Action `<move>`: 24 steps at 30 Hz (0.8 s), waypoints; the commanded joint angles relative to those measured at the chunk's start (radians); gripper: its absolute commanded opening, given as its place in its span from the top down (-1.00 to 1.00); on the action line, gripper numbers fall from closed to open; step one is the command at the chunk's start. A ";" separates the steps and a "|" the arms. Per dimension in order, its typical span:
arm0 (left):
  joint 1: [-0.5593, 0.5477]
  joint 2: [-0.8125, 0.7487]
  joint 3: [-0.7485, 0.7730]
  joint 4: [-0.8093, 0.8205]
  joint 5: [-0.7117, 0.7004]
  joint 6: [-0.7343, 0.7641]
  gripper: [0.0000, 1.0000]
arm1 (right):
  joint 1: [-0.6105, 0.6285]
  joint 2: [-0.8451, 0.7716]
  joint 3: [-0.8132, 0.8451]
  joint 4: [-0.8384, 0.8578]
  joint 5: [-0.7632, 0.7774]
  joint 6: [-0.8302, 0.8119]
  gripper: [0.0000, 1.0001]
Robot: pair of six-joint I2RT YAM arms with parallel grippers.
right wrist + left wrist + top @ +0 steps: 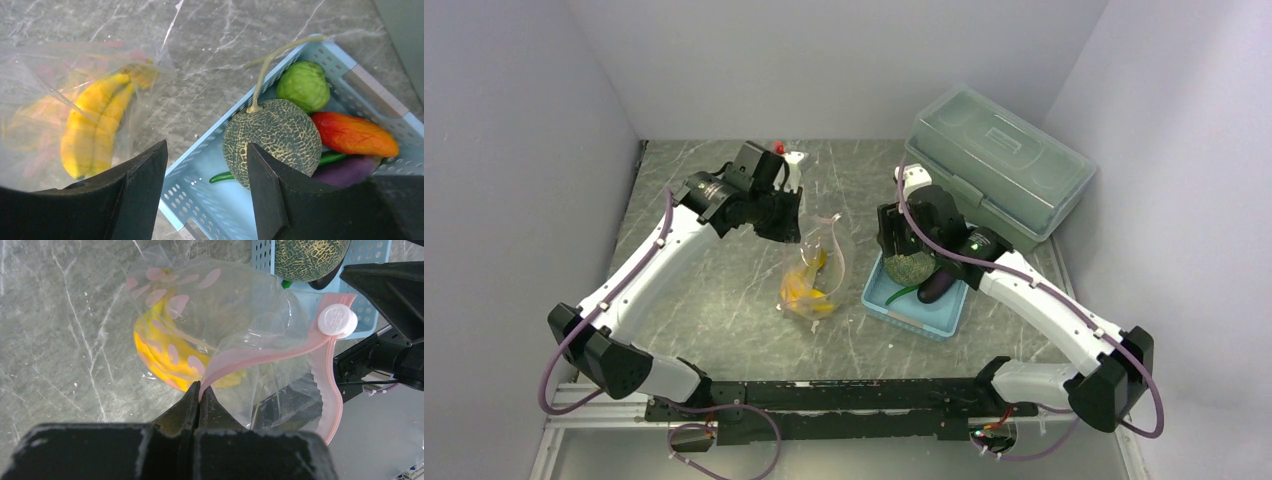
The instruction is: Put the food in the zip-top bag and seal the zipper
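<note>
The clear zip-top bag lies mid-table with yellow bananas inside; both also show in the left wrist view and the right wrist view. My left gripper is shut on the bag's pink zipper strip, holding the mouth up; a white slider sits on the strip. My right gripper is open above the light blue basket, beside the netted melon. The lime-green fruit, orange-red piece, purple eggplant and thin green vegetable lie in the basket.
A big translucent grey-green lidded box stands at the back right, behind the basket. Grey walls close in the table on three sides. A small white mount sits on the left gripper.
</note>
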 commanded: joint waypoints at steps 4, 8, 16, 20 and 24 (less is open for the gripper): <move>-0.013 -0.003 -0.025 0.051 -0.007 -0.023 1.00 | -0.016 0.017 0.005 0.053 -0.075 0.036 -0.20; -0.014 -0.008 -0.017 0.036 -0.062 -0.025 1.00 | -0.016 -0.022 0.016 0.068 -0.150 0.048 -0.17; -0.014 -0.014 -0.011 0.046 -0.067 -0.026 1.00 | -0.010 -0.102 0.082 0.047 -0.382 0.143 -0.15; -0.014 -0.019 -0.016 0.052 -0.063 -0.029 1.00 | 0.025 -0.113 0.087 0.068 -0.410 0.176 -0.16; -0.014 -0.024 -0.017 0.056 -0.056 -0.031 1.00 | 0.096 -0.072 0.130 0.046 -0.370 0.182 -0.17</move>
